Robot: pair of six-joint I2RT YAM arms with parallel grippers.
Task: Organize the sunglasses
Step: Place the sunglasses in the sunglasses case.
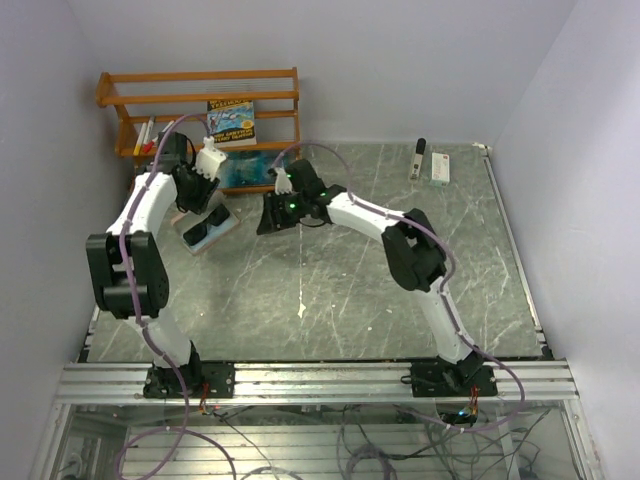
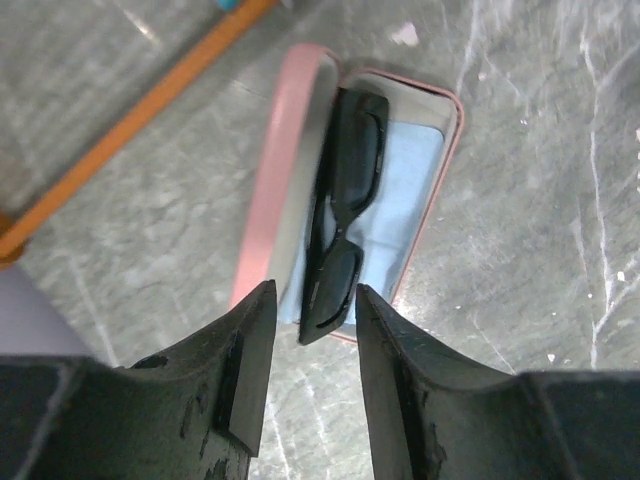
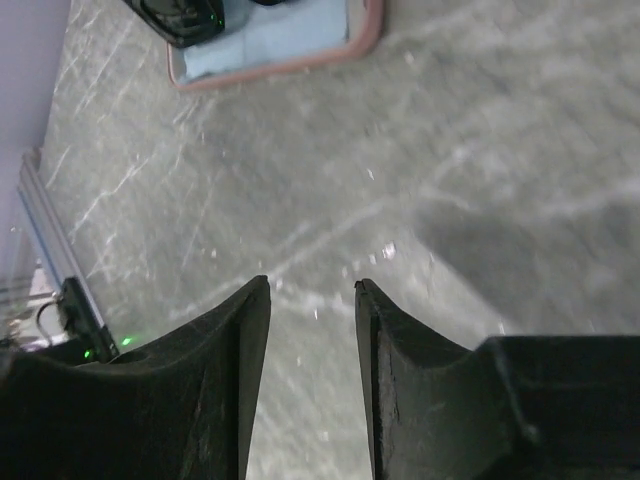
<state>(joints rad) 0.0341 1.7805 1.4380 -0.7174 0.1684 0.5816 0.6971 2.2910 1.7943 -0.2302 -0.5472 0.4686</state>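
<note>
Left hand (image 2: 312, 295), fingers apart and empty, hangs over the open pink case (image 2: 283, 170), where black sunglasses (image 2: 355, 160) lie folded on blue lining. Right hand (image 3: 310, 288), likewise apart, hovers over the surface (image 3: 480, 120) beside the case. Only the left wrist and top external views show the sunglasses whole.

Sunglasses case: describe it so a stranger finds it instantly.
Start at the orange wooden rack in the far-left corner of the table. Just in front of it lies the open case. It alone is pink, blue-lined, with black sunglasses inside.
</note>
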